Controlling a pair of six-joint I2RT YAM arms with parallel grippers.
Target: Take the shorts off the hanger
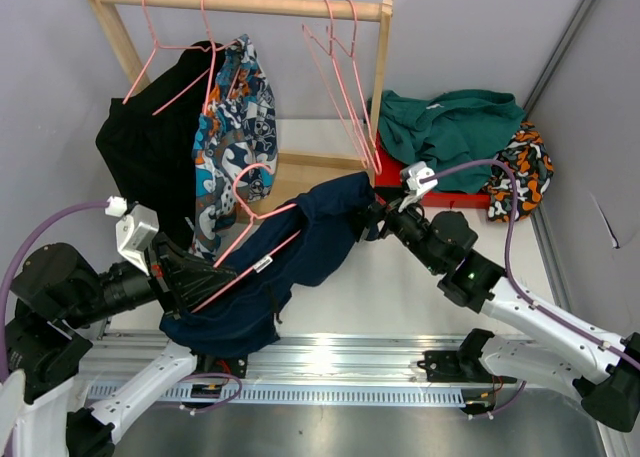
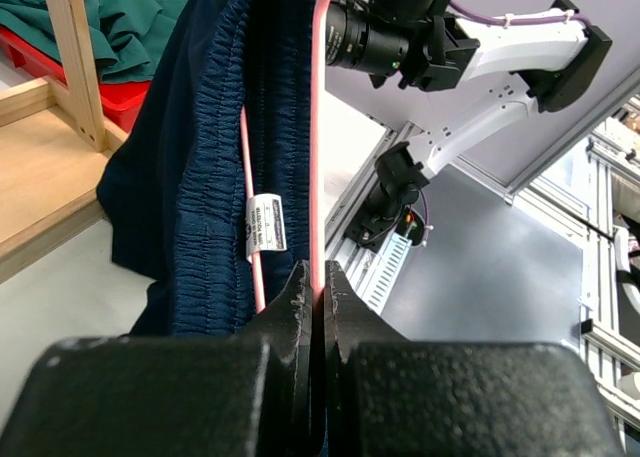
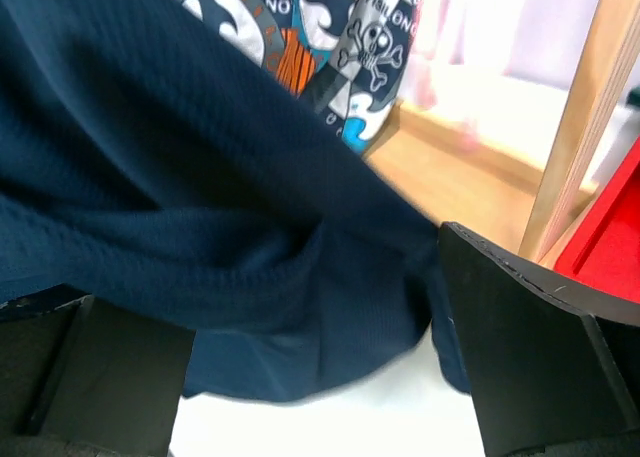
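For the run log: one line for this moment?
left gripper shut on pink wire hanger | right gripper open around soft navy fabric shorts

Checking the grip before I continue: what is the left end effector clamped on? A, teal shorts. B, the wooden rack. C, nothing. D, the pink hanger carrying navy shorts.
D: the left wrist view shows the left end effector shut on the pink hanger, with the navy shorts draped over it.
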